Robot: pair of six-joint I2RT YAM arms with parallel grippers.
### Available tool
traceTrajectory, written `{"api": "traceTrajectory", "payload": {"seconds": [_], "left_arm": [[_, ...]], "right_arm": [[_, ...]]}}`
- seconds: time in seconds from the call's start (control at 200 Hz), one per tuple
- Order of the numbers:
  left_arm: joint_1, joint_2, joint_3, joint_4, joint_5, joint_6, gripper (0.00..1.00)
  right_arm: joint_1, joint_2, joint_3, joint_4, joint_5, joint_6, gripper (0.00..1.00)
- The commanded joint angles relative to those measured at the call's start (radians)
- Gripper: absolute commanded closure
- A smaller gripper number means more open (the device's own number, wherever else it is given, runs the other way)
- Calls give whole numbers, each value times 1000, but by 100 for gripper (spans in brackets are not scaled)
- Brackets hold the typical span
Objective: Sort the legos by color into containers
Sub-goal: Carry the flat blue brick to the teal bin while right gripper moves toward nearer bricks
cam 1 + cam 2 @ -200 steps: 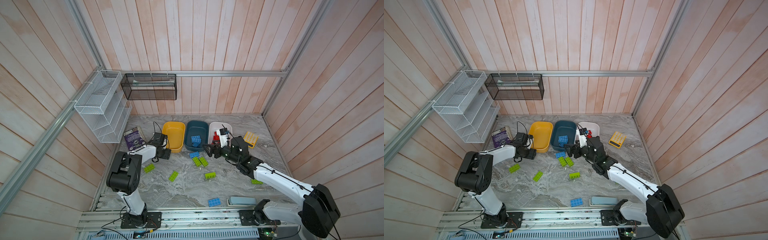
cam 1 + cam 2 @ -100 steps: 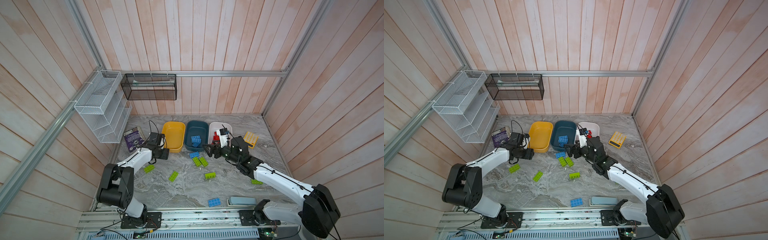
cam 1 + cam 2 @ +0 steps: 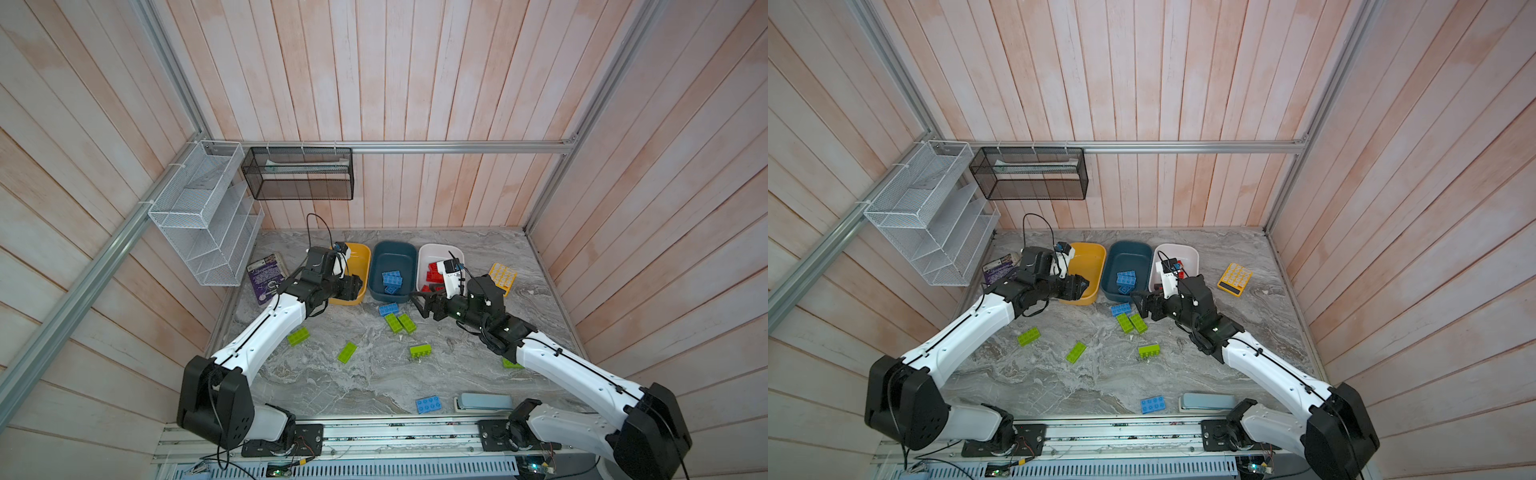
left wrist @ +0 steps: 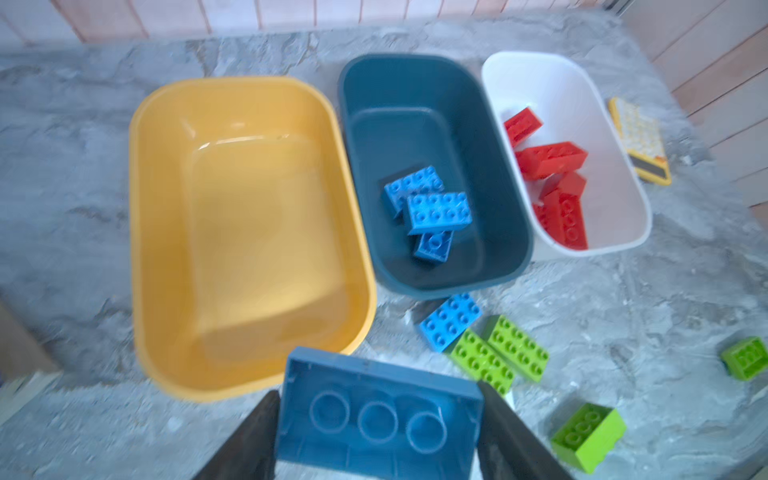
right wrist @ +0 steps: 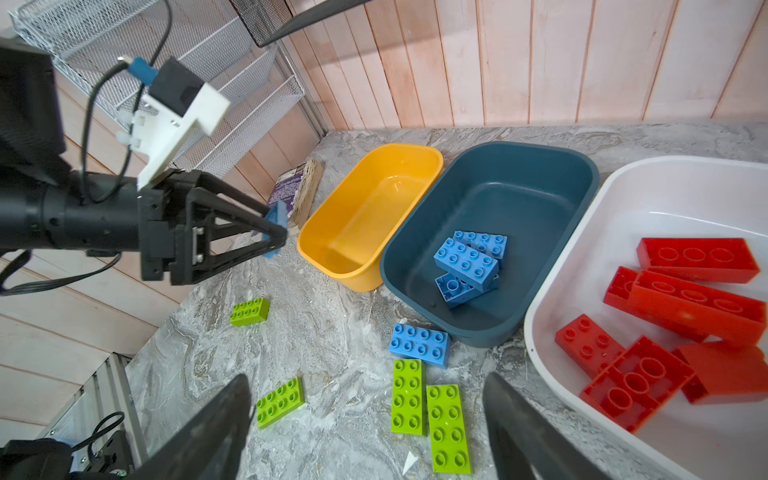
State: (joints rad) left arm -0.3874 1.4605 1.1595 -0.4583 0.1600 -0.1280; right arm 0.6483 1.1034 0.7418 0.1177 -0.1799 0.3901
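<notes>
**Lego sort part done: reds in, blues nearly in, greens all waiting**

Three matching shallow plastic tubs stand in a row on a grey marbled table (image 3: 332,386). The middle one, a dark teal-blue tub (image 4: 511,216), holds three blue studded bricks (image 4: 436,208). Close on one side of it, a white tub (image 4: 623,174) holds a heap of red bricks (image 4: 552,158); no red brick shows on the table. Close on its other side, a yellow tub (image 4: 141,208) is empty.

The left gripper (image 3: 1079,286) is clamped on a blue brick (image 4: 378,419), held in the air with its hollow underside towards the wrist camera, just short of the teal tub. The right gripper (image 3: 420,306) stands wide and empty, low over the table just in front of the teal tub.

Left to sort, as I judge it:
- the held brick
- a loose blue brick (image 4: 451,322) just in front of the teal tub
- a stray blue brick (image 3: 428,404) well away from the teal tub
- six lime green bricks (image 3: 347,352)

A green pair (image 4: 498,353) lies side by side next to the loose blue one. The other greens are scattered farther out, one partly hidden under the right arm (image 3: 561,365).

Other things lie around:
- a yellow calculator (image 3: 502,279) to the right of the white tub
- a pale blue stapler (image 3: 484,402) beside the stray brick
- a purple booklet (image 3: 266,276) to the left of the yellow tub
- a white wire rack (image 3: 199,216) and a black mesh rack (image 3: 299,174) on the walls

Nothing covers the teal tub's mouth, though both grippers sit near it and might crowd each other.
</notes>
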Motion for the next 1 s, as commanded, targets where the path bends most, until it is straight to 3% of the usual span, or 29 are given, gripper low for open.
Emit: {"api": "traceTrajectory", "payload": {"seconds": [0.0, 0.265, 0.41, 0.65, 0.9, 0.995], "left_arm": [[-40, 111, 96, 45, 32, -25, 40], [-116, 446, 413, 36, 80, -36, 40], [-118, 566, 499, 32, 72, -64, 40], [-100, 606, 499, 66, 70, -88, 37], [-102, 580, 521, 50, 78, -114, 17], [-101, 528, 509, 41, 53, -111, 14]], "right_arm": [[7, -75, -29, -114, 48, -17, 13], [7, -168, -65, -311, 74, -3, 11], [14, -205, -85, -375, 71, 10, 9], [59, -154, -78, -471, 128, 11, 8], [117, -74, -55, -526, 176, 29, 7], [138, -58, -58, -538, 186, 40, 7]]}}
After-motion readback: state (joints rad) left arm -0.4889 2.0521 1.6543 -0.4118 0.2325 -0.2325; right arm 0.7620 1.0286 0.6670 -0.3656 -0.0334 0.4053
